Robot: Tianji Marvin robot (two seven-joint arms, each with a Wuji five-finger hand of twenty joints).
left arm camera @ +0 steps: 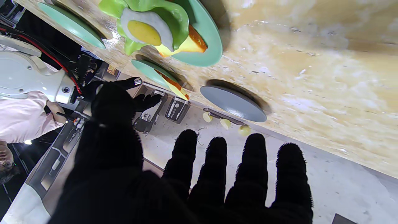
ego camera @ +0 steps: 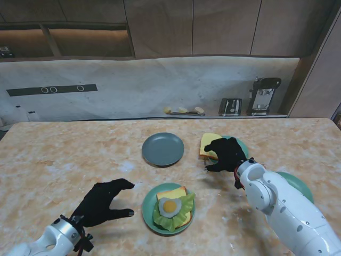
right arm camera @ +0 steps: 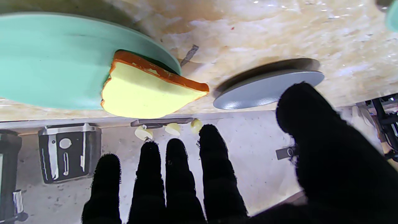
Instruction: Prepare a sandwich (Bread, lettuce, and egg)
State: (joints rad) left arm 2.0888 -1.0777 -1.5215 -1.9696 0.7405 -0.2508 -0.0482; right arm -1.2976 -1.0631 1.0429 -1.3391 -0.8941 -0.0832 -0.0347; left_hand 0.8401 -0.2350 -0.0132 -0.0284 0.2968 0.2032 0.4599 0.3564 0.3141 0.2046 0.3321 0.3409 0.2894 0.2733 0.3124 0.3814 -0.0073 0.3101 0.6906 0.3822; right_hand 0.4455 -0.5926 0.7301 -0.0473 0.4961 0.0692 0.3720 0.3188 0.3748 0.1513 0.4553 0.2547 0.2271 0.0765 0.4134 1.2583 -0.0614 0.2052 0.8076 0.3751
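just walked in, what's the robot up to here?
It is building a sandwich. On the near green plate sit a bread slice, lettuce and a fried egg stacked on top. The right hand hovers open over the second bread slice on the far green plate, not yet gripping it. The left hand is held open above the table beside the sandwich plate. A grey plate sits empty.
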